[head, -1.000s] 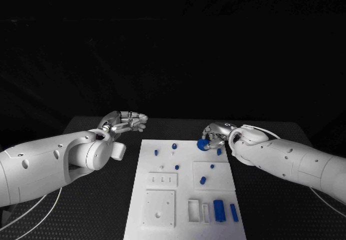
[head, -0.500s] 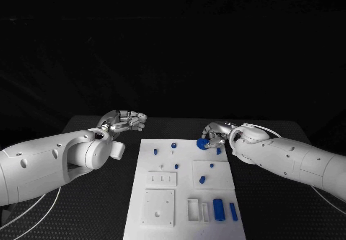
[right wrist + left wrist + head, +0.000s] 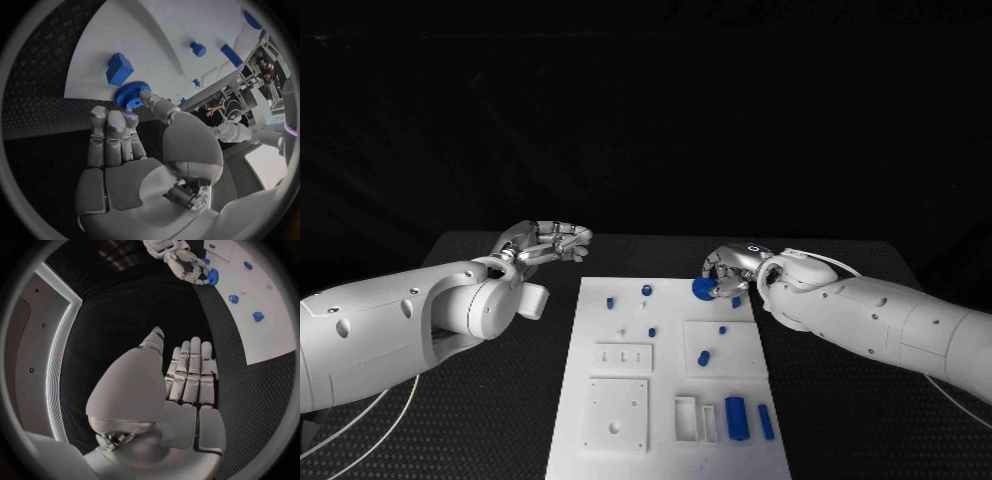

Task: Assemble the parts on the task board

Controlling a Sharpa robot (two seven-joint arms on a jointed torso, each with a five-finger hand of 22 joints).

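Standing by the table, I am looking from the near end to the far end. Close to me, long blue bars [image 3: 736,419] are lying beside empty slots on the white task board [image 3: 617,455]. Farther up, small blue pegs [image 3: 705,357] are sitting on the board.

At the far right corner, the right hand [image 3: 728,268] is pinching a round blue gear [image 3: 705,288] between its thumb and fingertips. The gear is hanging over the board's far right edge, just beside a small blue block [image 3: 119,68]. The gear is flat and round, with tiny teeth all around its rim and a hole in the middle.

To do this step well, I think the hand should be keeping the gear flat, lining the hole up over its spot, and lowering it slowly without bumping the block.

Off the board's far left corner, the left hand [image 3: 548,241] is holding nothing, with its fingers curled in over the black table [image 3: 516,400].
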